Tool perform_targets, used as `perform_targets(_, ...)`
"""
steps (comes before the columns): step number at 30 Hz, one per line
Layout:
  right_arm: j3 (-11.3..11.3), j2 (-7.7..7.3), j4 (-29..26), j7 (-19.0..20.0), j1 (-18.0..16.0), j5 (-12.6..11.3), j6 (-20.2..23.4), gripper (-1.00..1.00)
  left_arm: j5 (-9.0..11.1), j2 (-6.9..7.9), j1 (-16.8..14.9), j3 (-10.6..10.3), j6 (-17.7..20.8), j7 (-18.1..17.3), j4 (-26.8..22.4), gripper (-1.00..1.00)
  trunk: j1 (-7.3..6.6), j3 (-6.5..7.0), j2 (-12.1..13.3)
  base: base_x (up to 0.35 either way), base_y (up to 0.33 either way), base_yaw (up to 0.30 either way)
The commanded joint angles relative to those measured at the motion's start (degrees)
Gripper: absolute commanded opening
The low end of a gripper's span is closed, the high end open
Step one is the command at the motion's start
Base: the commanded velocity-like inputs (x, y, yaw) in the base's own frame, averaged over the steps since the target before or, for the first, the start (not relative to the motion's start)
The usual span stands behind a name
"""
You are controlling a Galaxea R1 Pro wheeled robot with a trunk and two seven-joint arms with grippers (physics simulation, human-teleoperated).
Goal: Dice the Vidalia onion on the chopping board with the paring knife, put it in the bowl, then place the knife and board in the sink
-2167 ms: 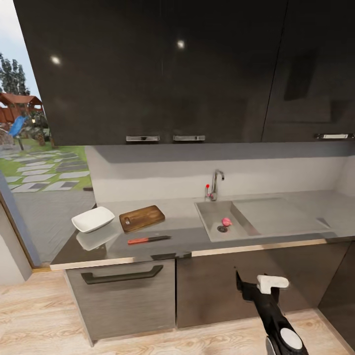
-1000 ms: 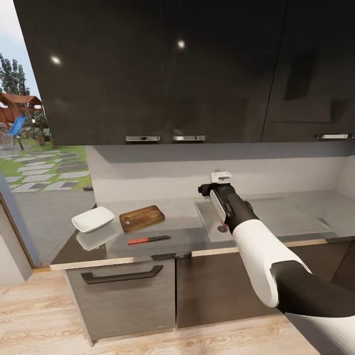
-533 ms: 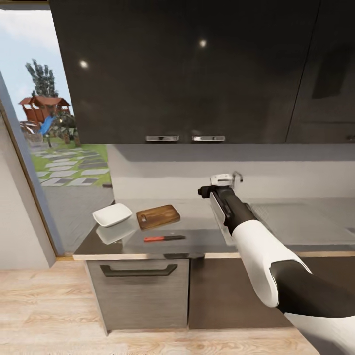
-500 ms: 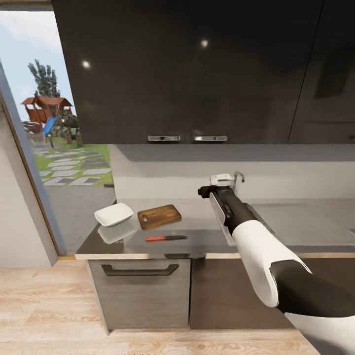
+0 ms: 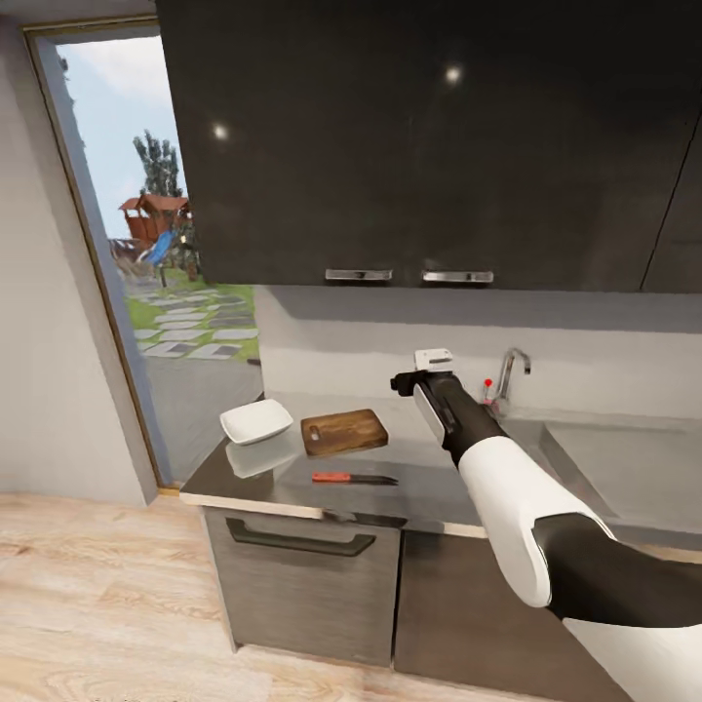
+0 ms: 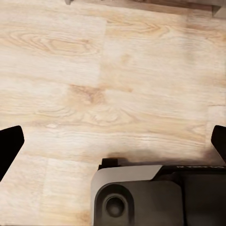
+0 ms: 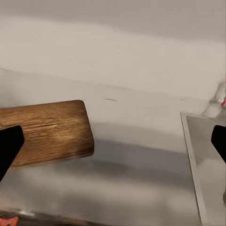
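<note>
The dark brown chopping board (image 5: 343, 432) lies on the glossy grey countertop (image 5: 292, 478), with the white bowl (image 5: 255, 421) to its left. In front of the board lies the red-handled paring knife (image 5: 353, 478). My right gripper (image 5: 416, 376) hovers open above the counter between the board and the sink (image 5: 585, 458). The right wrist view shows the chopping board (image 7: 44, 132), the sink's rim (image 7: 188, 141) and my open right gripper (image 7: 113, 146). The onion is hidden. My left gripper (image 6: 113, 143) hangs open over the wooden floor (image 6: 113, 70).
Dark wall cupboards (image 5: 429, 146) hang above the counter. The chrome tap (image 5: 509, 375) stands behind the sink. A drawer front (image 5: 302, 575) sits under the board. A doorway (image 5: 166, 292) opens to a garden at the left. My base (image 6: 141, 197) shows under the left gripper.
My right arm rose from low in front of the cupboards to above the counter. The camera then shifted, so counter, board, bowl and knife sit further right in the picture.
</note>
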Motion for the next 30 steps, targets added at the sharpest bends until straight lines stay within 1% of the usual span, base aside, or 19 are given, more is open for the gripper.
perform_targets(1, 0.1, 0.00, 0.3, -0.1, 0.0, 0.3, 0.4, 1.00, 0.0, 0.12, 0.0, 0.1, -0.2, 0.0, 0.0, 1.00, 0.04, -0.02, 0.0, 0.166, -0.223, 0.289)
perform_targets(4, 0.1, 0.00, 0.5, 0.0, 0.0, 0.3, 0.4, 1.00, 0.0, 0.45, 0.0, 0.1, -0.2, 0.0, 0.0, 1.00, 0.04, -0.02, 0.0, 0.162, -0.232, 0.289)
perform_targets(10, 0.1, 0.00, 0.6, 0.1, 0.0, 0.3, 0.4, 1.00, 0.0, 0.56, 0.0, 0.1, -0.2, 0.1, 0.0, 1.00, 0.04, -0.02, 0.0, 0.150, -0.239, 0.289)
perform_targets(17, 0.1, 0.00, 1.1, 2.7, 0.1, 0.4, 0.4, 1.00, 0.0, 0.62, 0.0, 0.1, -0.2, 0.1, 0.0, 1.00, 0.04, -0.02, 0.0, 0.137, -0.243, 0.289)
perform_targets(23, 0.1, 0.00, 2.0, 3.1, 0.1, 0.6, 0.4, 1.00, 0.0, 0.62, 0.0, 0.1, -0.2, 0.1, 0.0, 1.00, 0.04, -0.02, 0.0, 0.118, -0.245, 0.289)
perform_targets(26, 0.1, 0.00, 2.1, 3.1, 0.1, 0.6, 0.4, 1.00, 0.0, 0.63, 0.0, 0.1, -0.2, 0.1, 0.0, 1.00, 0.04, -0.02, 0.0, 0.034, -0.158, 0.289)
perform_targets(30, 0.1, 0.00, 2.1, 3.2, 0.1, 0.6, 0.4, 1.00, 0.0, 0.63, 0.0, 0.1, -0.2, 0.1, 0.0, 1.00, 0.04, -0.02, 0.0, 0.009, -0.043, 0.276)
